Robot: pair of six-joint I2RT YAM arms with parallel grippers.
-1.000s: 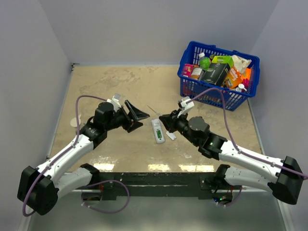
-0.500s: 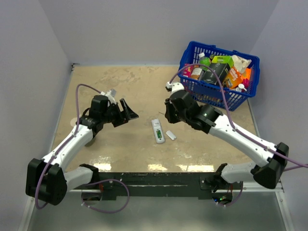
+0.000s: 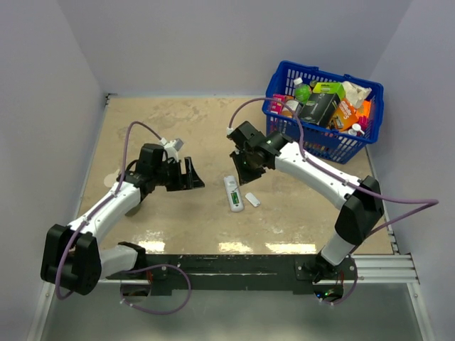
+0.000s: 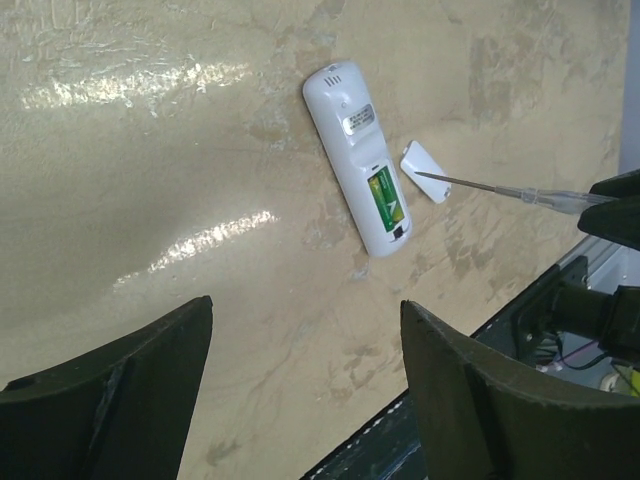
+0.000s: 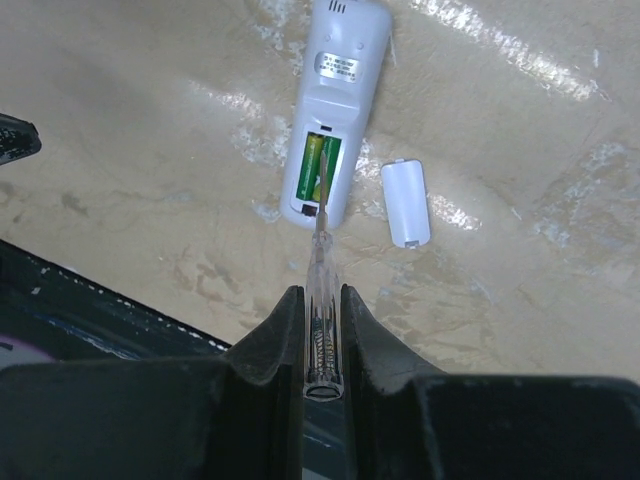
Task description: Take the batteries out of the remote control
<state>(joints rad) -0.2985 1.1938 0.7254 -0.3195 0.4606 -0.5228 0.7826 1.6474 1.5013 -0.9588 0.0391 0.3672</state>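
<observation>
Middle of the table (image 3: 178,128): remote control (image 3: 233,192) lies flat, back face up; its battery bay is uncovered
Batteries (image 5: 320,165): green, seated side by side in the bay, at the end of the remote nearest the cover piece; neither is out
Cover piece (image 3: 252,199): small white slab lying flat just beside the remote, on its right; apart from it, not touching
Right gripper (image 5: 322,300): jaws closed tight on a slim clear-handled tool (image 5: 321,255); seen from overhead, it hangs just beyond the remote's far end
Tool tip: thin metal point aimed at the bay end of the remote; whether it touches the remote I cannot tell
Left gripper (image 4: 305,305): jaws spread wide with nothing between them; it hovers to the remote's left, well apart from it
Basket (image 3: 323,142): blue, packed with groceries; well away from the remote, to its right and farther back
</observation>
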